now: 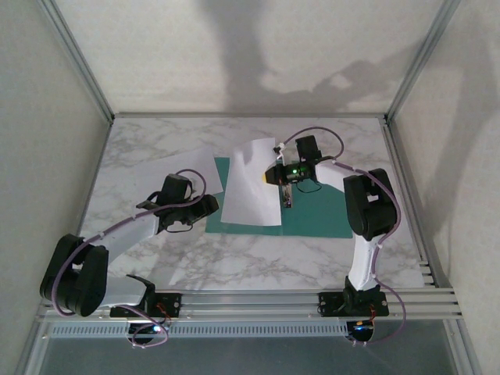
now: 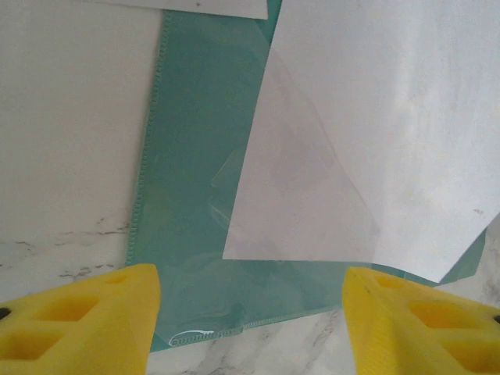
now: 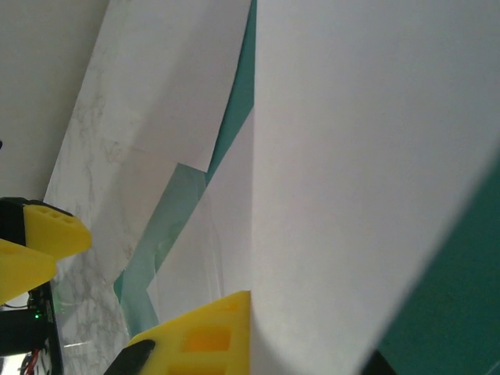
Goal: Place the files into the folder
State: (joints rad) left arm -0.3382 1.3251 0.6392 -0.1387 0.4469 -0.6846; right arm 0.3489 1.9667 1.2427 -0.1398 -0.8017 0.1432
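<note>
1. Jaws of the right gripper (image 1: 279,175) are closed on a thin rectangular white paper sheet (image 1: 250,187), lifted and curling over the left part of the flat teal-green card folder (image 1: 320,215).
2. Left gripper (image 2: 250,312) hovers partly open, holding nothing, at the folder's near-left corner.
3. A second white sheet (image 1: 183,173) apparently lies flat on the grey-veined marble tabletop (image 1: 234,266), left of the folder.
</note>
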